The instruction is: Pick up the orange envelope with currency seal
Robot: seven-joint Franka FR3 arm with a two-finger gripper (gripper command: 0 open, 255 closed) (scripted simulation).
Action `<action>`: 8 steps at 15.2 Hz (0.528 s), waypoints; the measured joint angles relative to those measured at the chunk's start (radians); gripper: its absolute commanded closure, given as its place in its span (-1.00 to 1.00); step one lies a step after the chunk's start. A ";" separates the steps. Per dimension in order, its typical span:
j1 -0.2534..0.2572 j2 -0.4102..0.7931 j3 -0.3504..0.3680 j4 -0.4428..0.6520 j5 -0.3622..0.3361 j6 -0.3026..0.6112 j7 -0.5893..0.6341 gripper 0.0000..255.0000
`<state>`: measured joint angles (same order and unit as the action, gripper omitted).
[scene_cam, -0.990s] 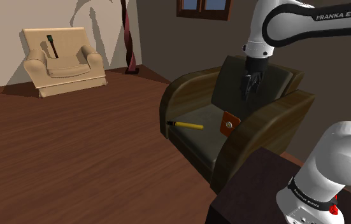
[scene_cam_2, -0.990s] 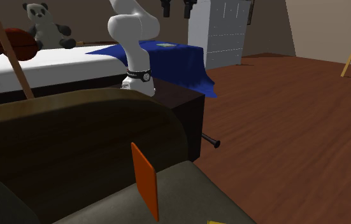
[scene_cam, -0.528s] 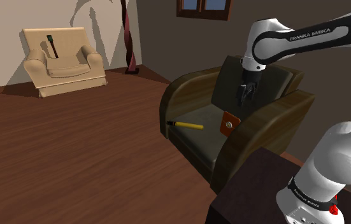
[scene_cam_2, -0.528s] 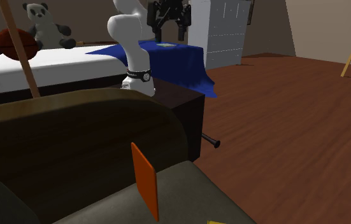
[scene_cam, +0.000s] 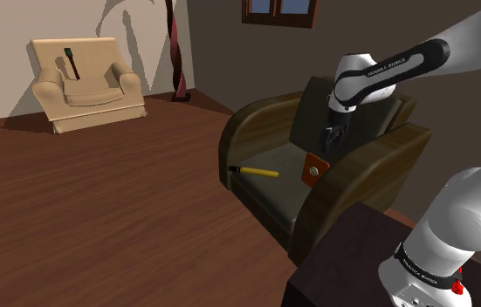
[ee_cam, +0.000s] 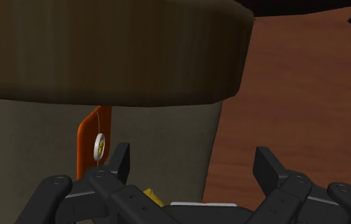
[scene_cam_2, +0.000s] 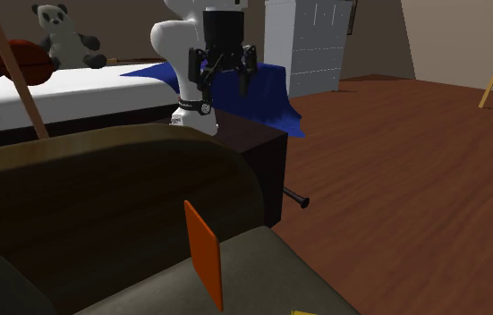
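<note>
Since the earlier frames, the gripper [scene_cam: 333, 139] has been lowered in front of the dark armchair's [scene_cam: 256, 122] backrest, and it is now recorded just above the orange envelope [scene_cam: 315, 166].

The envelope is found standing on edge at the right side of the seat, against the inner face of the armrest nearer the stand [scene_cam_2: 253, 143]. A round pale seal [scene_cam: 314, 172] is noted on its face. In the wrist view the envelope [ee_cam: 94, 143] is seen beyond the gripper [ee_cam: 193, 162], close to one finger [ee_cam: 121, 159] and outside the gap.

The fingers are observed spread wide apart, and nothing is held between them.

A yellow-handled tool [scene_cam: 256, 171] is noted lying on the seat, to the left of the envelope and apart from it. Far across the wooden floor [scene_cam: 99, 209], a beige armchair [scene_cam: 85, 83] is recorded against the wall.
</note>
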<state>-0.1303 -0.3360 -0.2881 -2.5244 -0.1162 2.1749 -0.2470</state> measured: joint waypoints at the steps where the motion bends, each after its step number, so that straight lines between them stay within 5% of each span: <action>1: -0.004 0.023 -0.013 -0.001 0.004 0.026 -0.014 -1.00; 8: -0.015 0.302 -0.104 0.092 0.128 0.213 -0.171 -1.00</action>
<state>-0.1452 -0.0339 -0.3925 -2.4320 0.0114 2.3874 -0.4184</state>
